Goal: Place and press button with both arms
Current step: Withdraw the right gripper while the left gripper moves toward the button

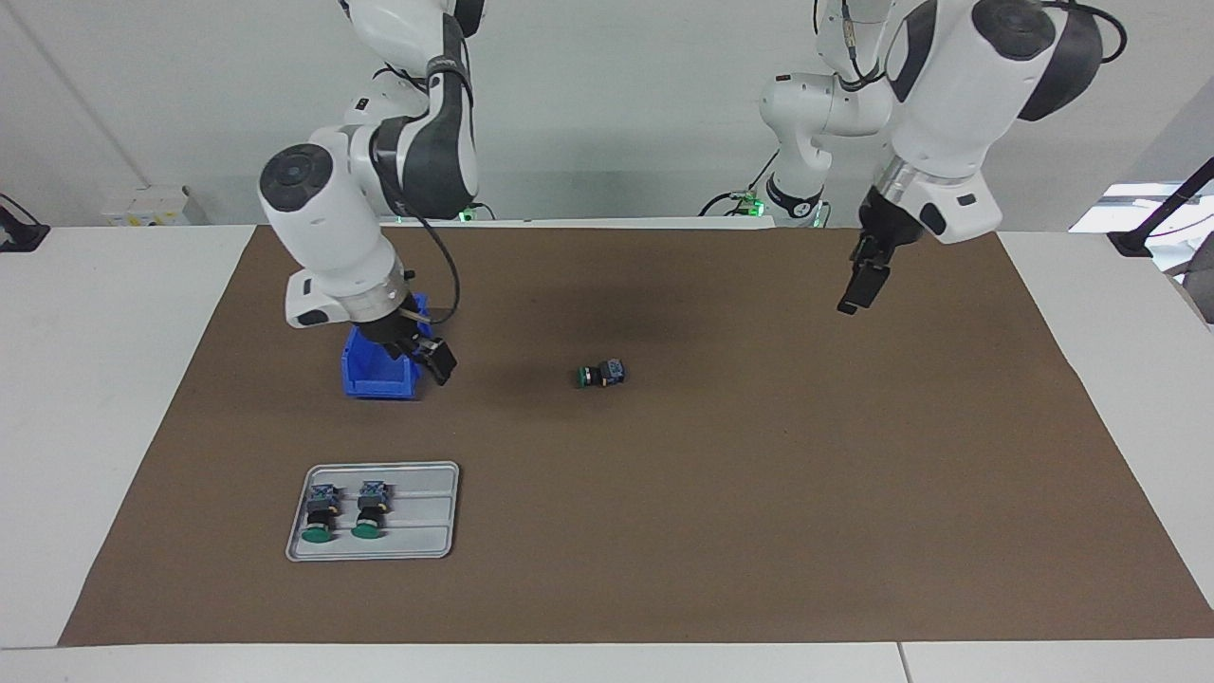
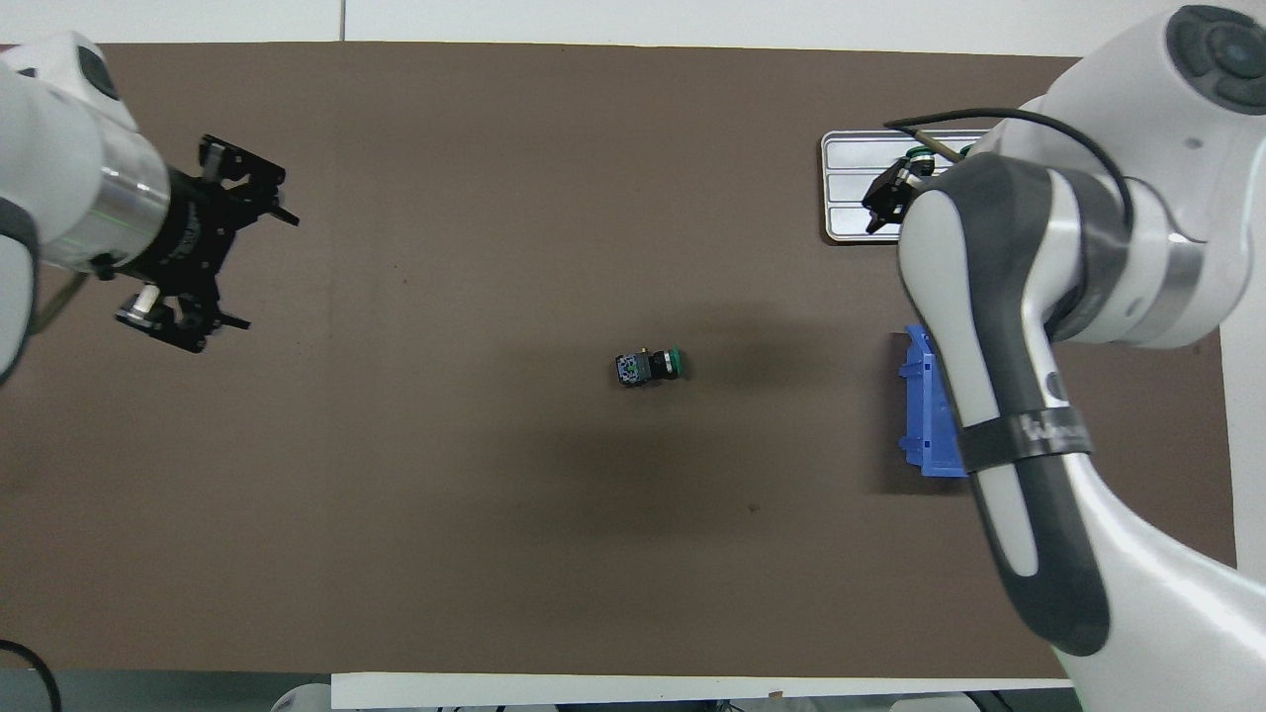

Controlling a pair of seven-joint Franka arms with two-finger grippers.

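The button (image 1: 599,374) lies on its side near the middle of the brown mat (image 1: 759,531), green cap toward the right arm's end of the table, terminal block toward the left arm's end. Nothing touches it, and bare mat surrounds it on every side (plenty of room to come at it from either end).

Going across the facing view: a grey tray (image 1: 422,541) sits toward the right arm's end, farther from the robots than anything else on the mat and close to the mat's edge there. On it lie two more buttons (image 1: 321,515) side by side, so three buttons in all. Nearer the robots than the tray stands one blue bin (image 1: 365,384). The right gripper (image 1: 432,359) hangs in the air just beside the bin, holding nothing; whether its fingers are spread or pressed together I cannot tell. Then comes the lone button, well apart from the bin.

Toward the left arm's end, the left gripper (image 1: 856,286) hangs above bare mat, pointing down, well apart from the button. In the overhead view its fingers (image 2: 237,178) stand spread, with nothing between them.
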